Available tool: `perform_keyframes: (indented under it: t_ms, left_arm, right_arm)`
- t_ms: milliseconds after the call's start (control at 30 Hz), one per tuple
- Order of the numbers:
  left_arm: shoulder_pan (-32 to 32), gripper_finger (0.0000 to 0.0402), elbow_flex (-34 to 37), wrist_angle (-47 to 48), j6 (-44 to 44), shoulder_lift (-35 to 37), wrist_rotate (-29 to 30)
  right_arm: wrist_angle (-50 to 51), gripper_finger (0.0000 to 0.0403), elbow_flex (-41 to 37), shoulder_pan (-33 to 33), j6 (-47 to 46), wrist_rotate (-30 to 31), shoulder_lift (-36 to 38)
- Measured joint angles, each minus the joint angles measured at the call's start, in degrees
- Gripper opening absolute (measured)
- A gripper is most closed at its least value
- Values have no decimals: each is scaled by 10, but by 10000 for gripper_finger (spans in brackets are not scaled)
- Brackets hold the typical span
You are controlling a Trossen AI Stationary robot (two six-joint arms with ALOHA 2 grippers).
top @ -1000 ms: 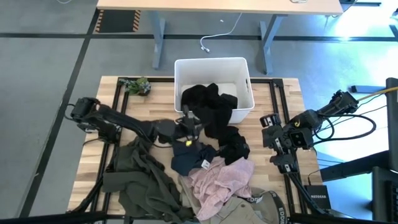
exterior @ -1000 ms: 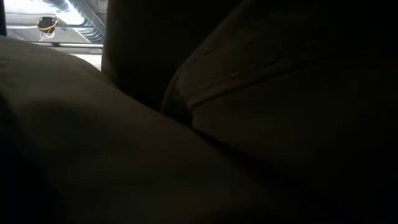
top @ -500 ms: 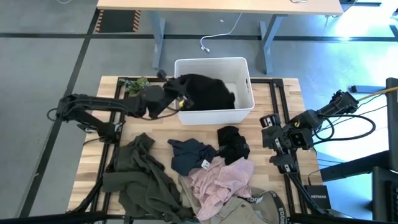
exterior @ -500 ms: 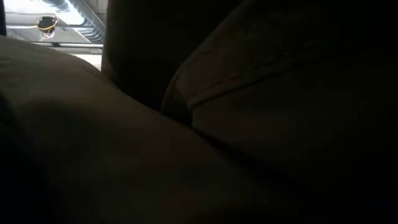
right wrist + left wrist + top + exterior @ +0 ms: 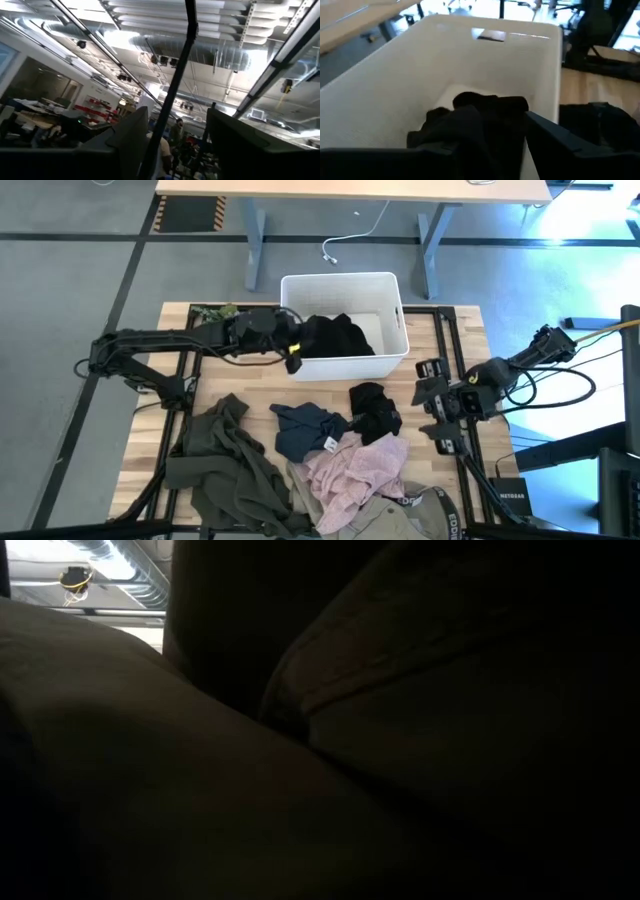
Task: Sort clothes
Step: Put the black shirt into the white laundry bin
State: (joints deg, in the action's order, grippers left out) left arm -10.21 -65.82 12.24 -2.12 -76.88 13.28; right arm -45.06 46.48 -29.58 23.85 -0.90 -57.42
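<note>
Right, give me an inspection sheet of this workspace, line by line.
Surface: wooden table, partly covered by clothes.
Job's things: black garment in the white bin; second black garment, navy garment, pink garment and olive garment on the table.
Clutter: small green clump at the far left corner.
Grippers: left gripper at the bin's left wall, open; right gripper waits at the right edge, open.
Cables: white cable on the floor.
Surroundings: desk beyond the table.

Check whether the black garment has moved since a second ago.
Yes. The left hand carried the black garment from the table's middle into the white bin.
</note>
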Motion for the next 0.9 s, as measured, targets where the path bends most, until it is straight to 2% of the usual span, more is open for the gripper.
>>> perform_keyframes:
  t_ms: [100, 233, 400, 533, 700, 900]
  left_arm:
    - [23, 161, 28, -68, 41, 21, 18]
    - [51, 152, 54, -155, 79, 71, 21]
    - [85, 148, 74, -135, 107, 134, 24]
    - [104, 148, 74, -101, 112, 176, 23]
    - [122, 148, 74, -46, 84, 207, 24]
    - [133, 149, 74, -40, 79, 213, 24]
  right_arm:
    - [12, 222, 2, 0, 22, 68, -13]
    - [94, 222, 45, 11, 54, 208, -43]
    - [302, 222, 132, 35, 27, 334, -84]
    - [488, 222, 204, 46, -70, 426, -107]
    - [674, 222, 259, 46, -222, 433, -131]
    - [810, 222, 260, 46, -367, 362, -144]
